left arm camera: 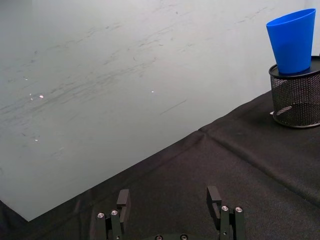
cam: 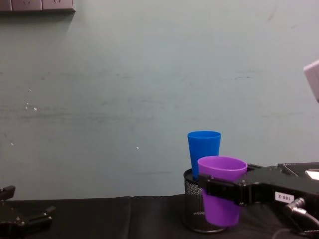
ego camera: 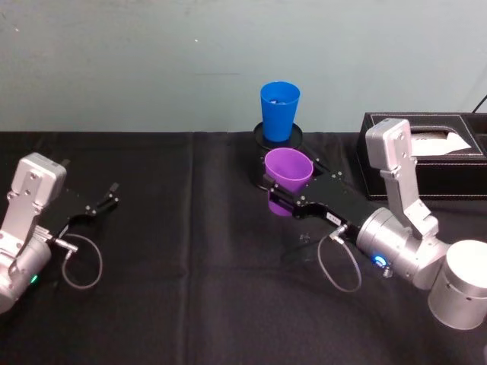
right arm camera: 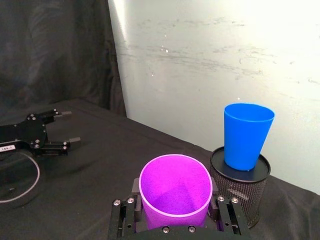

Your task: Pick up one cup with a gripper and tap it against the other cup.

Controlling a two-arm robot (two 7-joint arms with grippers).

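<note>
Heads up: the right pincer (ego camera: 291,190) is clamped around the purple cup (ego camera: 288,169), holding it off the bench (ego camera: 190,266) just in front of the blue cup (ego camera: 279,110). Trouble is, the blue one's perched on top of a black mesh holder (right arm camera: 240,192), so I'd guess a firm tap knocks it clean off. The purple cup also sits lower, so a straight push might hit the holder instead. Smooth tapered plastic could slip in the grip too. The left pincer (ego camera: 110,195) is parked open, well off to the side.
</note>
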